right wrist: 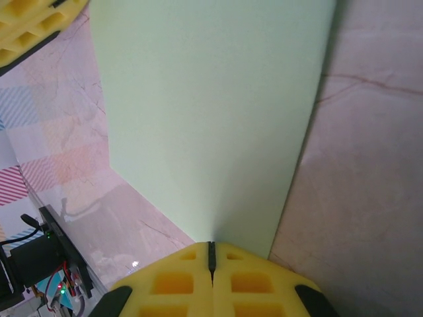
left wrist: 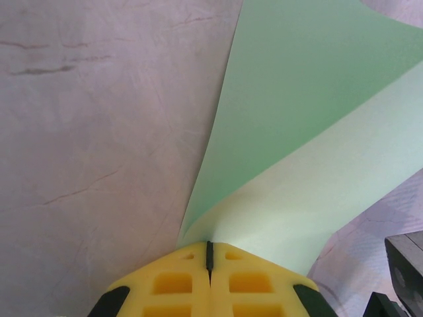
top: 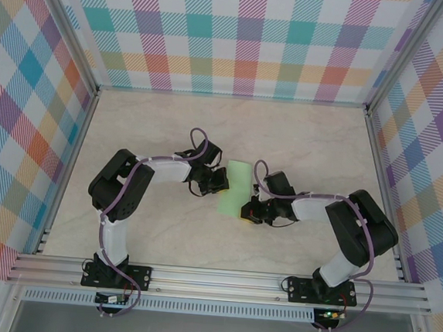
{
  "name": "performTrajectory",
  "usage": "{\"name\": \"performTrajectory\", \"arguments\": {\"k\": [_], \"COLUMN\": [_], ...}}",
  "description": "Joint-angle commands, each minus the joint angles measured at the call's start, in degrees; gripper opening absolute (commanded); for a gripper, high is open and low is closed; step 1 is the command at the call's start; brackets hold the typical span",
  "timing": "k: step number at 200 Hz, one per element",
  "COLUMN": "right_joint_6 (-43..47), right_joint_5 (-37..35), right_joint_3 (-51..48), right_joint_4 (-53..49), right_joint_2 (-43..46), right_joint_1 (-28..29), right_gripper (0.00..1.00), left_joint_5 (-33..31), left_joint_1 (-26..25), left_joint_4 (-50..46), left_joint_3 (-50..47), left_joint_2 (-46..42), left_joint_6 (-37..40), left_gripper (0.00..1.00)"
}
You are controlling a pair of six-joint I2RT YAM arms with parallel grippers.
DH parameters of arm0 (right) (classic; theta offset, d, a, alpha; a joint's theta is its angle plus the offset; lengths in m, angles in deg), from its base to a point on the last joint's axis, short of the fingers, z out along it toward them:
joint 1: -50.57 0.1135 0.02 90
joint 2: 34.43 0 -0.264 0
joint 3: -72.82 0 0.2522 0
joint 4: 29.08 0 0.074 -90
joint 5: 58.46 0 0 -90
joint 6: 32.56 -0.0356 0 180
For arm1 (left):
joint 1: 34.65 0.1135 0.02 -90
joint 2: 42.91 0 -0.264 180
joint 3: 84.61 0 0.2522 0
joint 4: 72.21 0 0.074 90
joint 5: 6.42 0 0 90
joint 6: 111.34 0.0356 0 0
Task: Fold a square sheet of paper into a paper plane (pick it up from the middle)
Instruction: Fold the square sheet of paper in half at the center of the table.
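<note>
— Where is the square sheet of paper (top: 235, 184) sitting?

— It is hanging between the two arms, near the middle of the table (top: 309, 135), pinched from both sides. From above it is looking like a narrow strip rather than a square, so part of it is being hidden or turned away.

— What is the left gripper (left wrist: 209, 254) doing?

— Its jaws are pressing together with no gap, and the paper is running straight into the seam between them. The sheet is curling there: a darker green face is rising on the left and a paler face is bending across to the right, with its far corners being cut off by the frame.

— And the right gripper (right wrist: 211, 254)?

— It is clamping tight too, biting the sheet's near edge. The paper is rising in front of that wrist camera, blocking what lies behind, and its top is running out of frame.

— Is the sheet touching the table?

— I am not managing to tell. From above, the gripper bodies are covering both held edges.
</note>
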Motion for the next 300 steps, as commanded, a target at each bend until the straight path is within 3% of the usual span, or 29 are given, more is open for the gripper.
{"name": "performTrajectory", "arguments": {"k": [1, 105, 154, 181, 220, 300], "right_joint_6": [0.8, -0.6, 0.9, 1.7, 2.6, 2.9], "right_joint_5": [-0.6, -0.7, -2.9, -5.8, -3.5, -4.0], "right_joint_3": [2.7, 2.0, 7.2, 11.1, 14.8, 13.6], "right_joint_4": [-2.8, 1.7, -4.2, -6.9, -6.1, -2.9], "right_joint_2": [1.9, -5.9, -2.4, -1.0, -4.9, -9.1], "right_joint_1": [0.3, 0.3, 0.3, -0.9, -3.4, -6.1], "right_gripper": [0.02, 0.03, 0.03, 0.02, 0.02, 0.02], "left_joint_5": [-2.0, -2.1, -2.2, -2.2, -2.2, -2.0], "left_joint_1": [-0.5, -0.5, -0.5, -0.5, -0.5, -0.5], "left_joint_4": [-5.3, -4.9, -4.9, -5.0, -4.7, -4.5], "left_joint_3": [-2.3, -2.9, -3.1, -3.3, -3.8, -3.7], "left_joint_2": [1.7, 2.2, 2.6, 2.7, 2.6, 3.3], "left_joint_6": [1.4, 1.2, 1.3, 1.5, 1.3, 1.4], "left_gripper": [0.00, 0.00, 0.00, 0.00, 0.00, 0.00]}}
